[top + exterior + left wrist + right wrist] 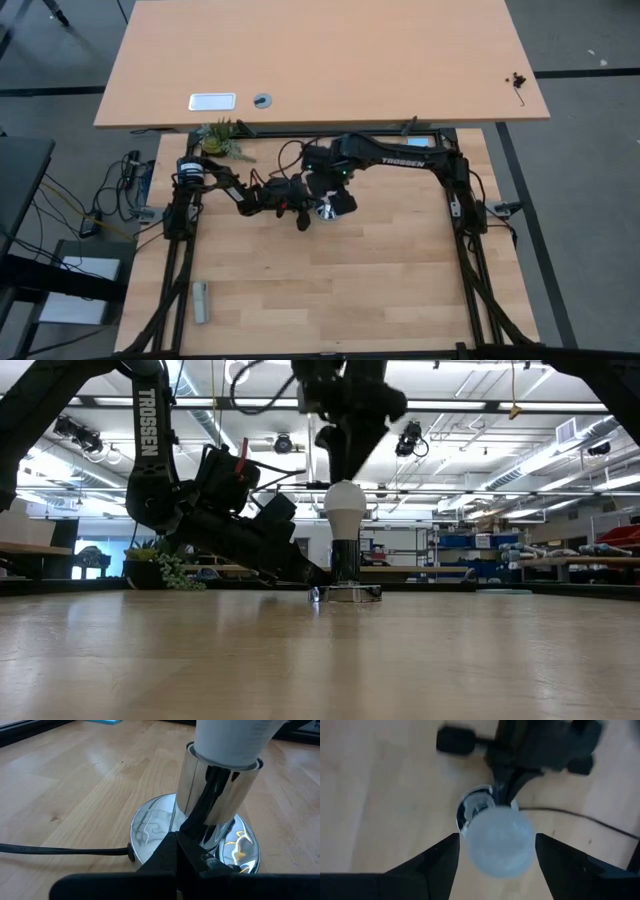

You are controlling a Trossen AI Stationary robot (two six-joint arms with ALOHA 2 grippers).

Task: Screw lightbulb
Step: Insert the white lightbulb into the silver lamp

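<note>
While the left gripper (303,213) is resting shut against the shiny silver socket (215,810), the right gripper (495,851), fingers spread, is hovering over the frosted-white pear-shaped lightbulb (345,510) seated upright there, needing a centred, gentle twist.

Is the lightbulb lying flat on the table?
No, the lightbulb stands upright in the silver socket, seen in the low view.

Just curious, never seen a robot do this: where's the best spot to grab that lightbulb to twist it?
Probably the rounded dome of the lightbulb, from straight above. It stands upright with its narrow base in the silver socket, so only the dome is free. The right gripper straddles it there.
</note>
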